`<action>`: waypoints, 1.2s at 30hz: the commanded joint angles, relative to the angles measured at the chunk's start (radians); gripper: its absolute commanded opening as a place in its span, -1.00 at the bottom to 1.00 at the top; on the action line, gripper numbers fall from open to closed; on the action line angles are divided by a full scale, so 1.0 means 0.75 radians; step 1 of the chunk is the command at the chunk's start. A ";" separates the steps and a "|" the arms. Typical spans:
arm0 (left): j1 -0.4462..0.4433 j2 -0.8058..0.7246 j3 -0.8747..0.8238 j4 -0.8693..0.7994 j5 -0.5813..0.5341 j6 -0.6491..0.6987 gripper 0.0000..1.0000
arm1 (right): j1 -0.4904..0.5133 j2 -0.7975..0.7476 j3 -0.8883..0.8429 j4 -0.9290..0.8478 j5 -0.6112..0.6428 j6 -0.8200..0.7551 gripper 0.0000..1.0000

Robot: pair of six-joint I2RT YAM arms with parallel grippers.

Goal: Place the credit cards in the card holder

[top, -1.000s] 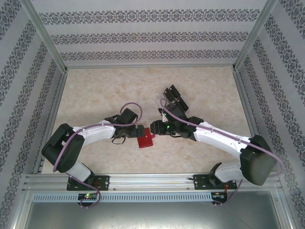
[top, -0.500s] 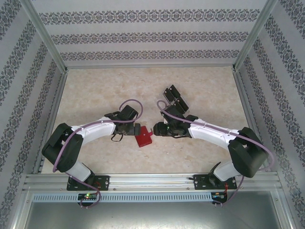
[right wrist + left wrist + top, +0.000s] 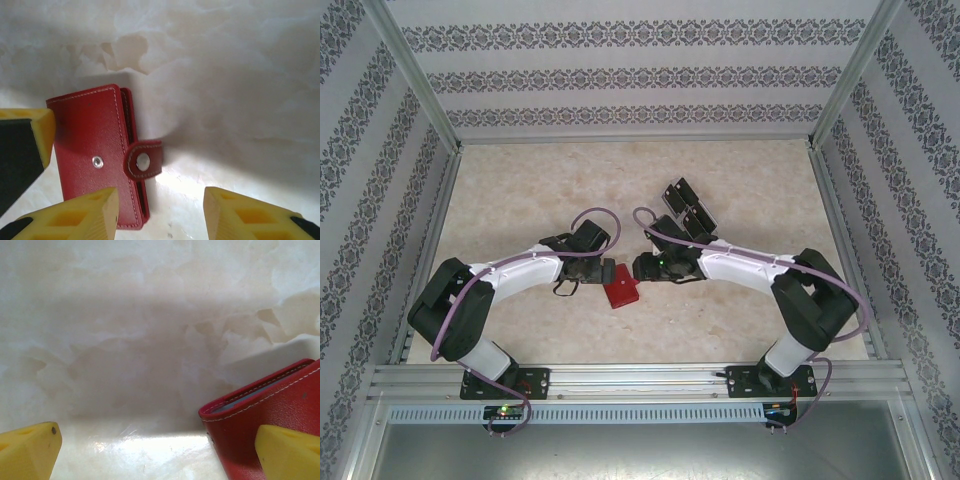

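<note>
As far as I can judge, no card is in the card holder (image 3: pixel 620 293) yet. It lies folded on the marbled table (image 3: pixel 520 190), and its snap tab (image 3: pixel 143 161) looks unfastened. The credit cards (image 3: pixel 685 207) sit in a small black cluster beyond the holder to its right, apart from it. The left gripper (image 3: pixel 157 455) is spread wide and grasps nothing, with one finger just beside the holder. The right gripper (image 3: pixel 160 212) hovers at the holder's tab side, jaws parted and empty. Opening the holder and moving every card are left to do.
</note>
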 commanded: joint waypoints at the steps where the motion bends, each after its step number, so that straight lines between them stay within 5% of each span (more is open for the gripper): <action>1: 0.012 0.004 -0.007 0.004 -0.010 0.009 1.00 | 0.016 0.052 0.058 -0.011 0.016 -0.049 -0.06; 8: 0.012 0.009 -0.030 0.022 -0.007 -0.003 1.00 | 0.016 0.094 0.091 -0.024 0.017 -0.077 -0.26; 21: 0.012 0.017 -0.035 0.034 -0.001 -0.006 1.00 | 0.018 0.085 0.085 -0.024 0.005 -0.085 -1.00; 36: 0.012 0.027 -0.057 0.057 0.007 -0.017 1.00 | 0.062 0.047 0.090 0.039 -0.138 -0.053 -1.00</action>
